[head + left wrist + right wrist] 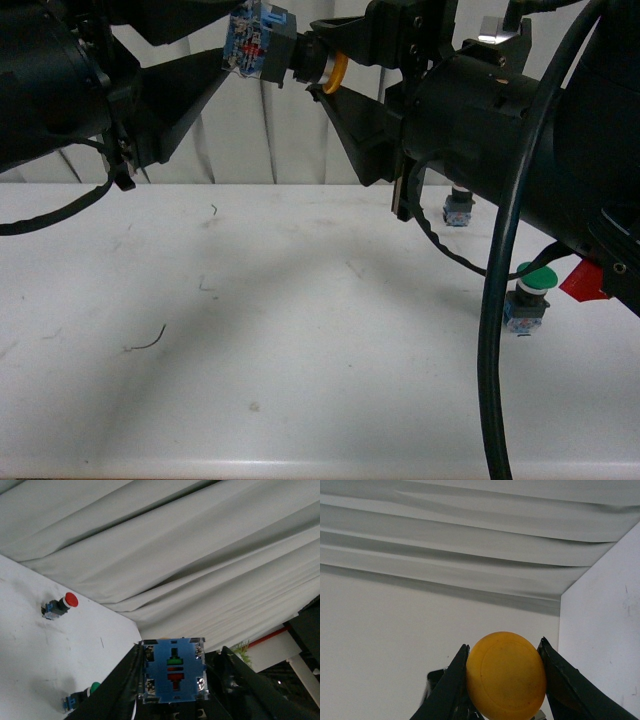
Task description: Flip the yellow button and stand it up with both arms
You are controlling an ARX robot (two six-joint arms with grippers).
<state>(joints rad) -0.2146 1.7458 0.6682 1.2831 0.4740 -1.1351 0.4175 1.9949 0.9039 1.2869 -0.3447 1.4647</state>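
The yellow button [262, 47] hangs sideways in the air above the table, with its blue base to the left and its yellow cap [336, 72] to the right. My right gripper [338, 70] is shut on the cap; in the right wrist view the round yellow cap [505, 675] fills the space between the two black fingers of the right gripper [502, 650]. My left gripper [232, 35] is open, one finger on each side of the blue base. Seen from the left wrist, the yellow button's square blue base [172, 672] faces the camera, with a gap to one finger of the left gripper [180, 650].
A green-capped button [528, 295] stands on the white table [300, 330] at the right. A smaller button [458, 208] is half hidden behind my right arm. The left wrist view shows a red-capped button [60, 605]. A thick black cable [498, 300] hangs in front. Grey curtain behind.
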